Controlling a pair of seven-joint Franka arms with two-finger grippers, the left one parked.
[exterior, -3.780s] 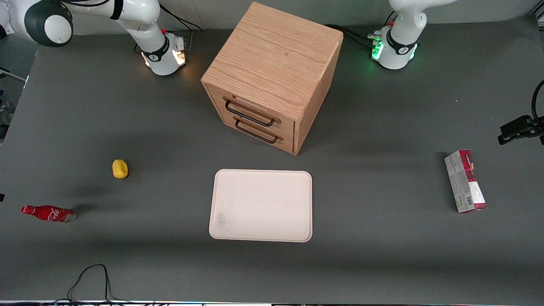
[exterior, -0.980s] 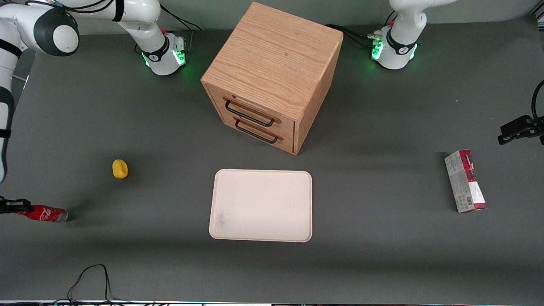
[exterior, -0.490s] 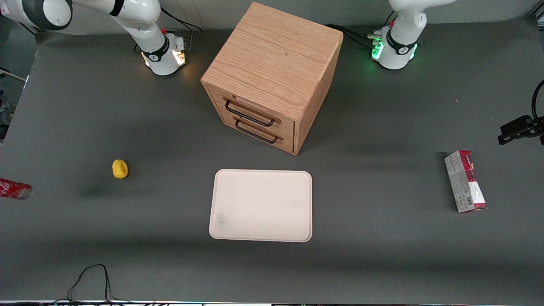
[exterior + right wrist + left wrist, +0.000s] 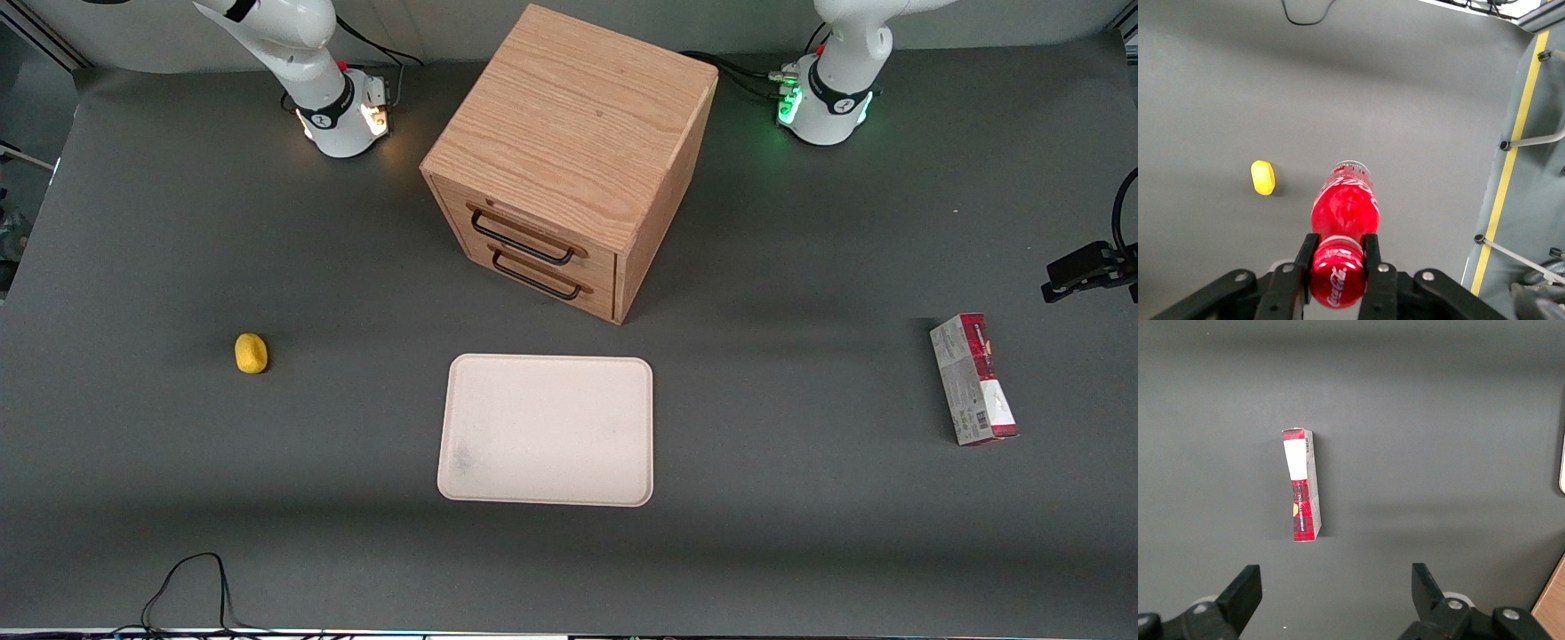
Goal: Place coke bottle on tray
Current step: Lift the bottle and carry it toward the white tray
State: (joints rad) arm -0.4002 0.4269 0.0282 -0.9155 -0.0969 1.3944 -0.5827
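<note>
Bottle (image 4: 1343, 212) held by its neck, hanging cap-up below the closed hand (image 4: 1338, 257), above worktop.
Should be carried level to the tray (image 4: 462, 391) and lowered gently.

My hand (image 4: 1338, 267) has lifted the coke bottle (image 4: 1344, 215) off the table (image 4: 1405, 120), beyond my front camera's frame.

I am seeing the tray (image 4: 546, 430) lying on the bench (image 4: 800, 533) in front of the cabinet (image 4: 569, 160). The lemon (image 4: 251, 353) is sitting toward the working arm's end, the carton (image 4: 973, 379) toward the parked arm's. My gripper (image 4: 1338, 260) is holding the bottle (image 4: 1343, 227) above the bench, near the lemon.
</note>
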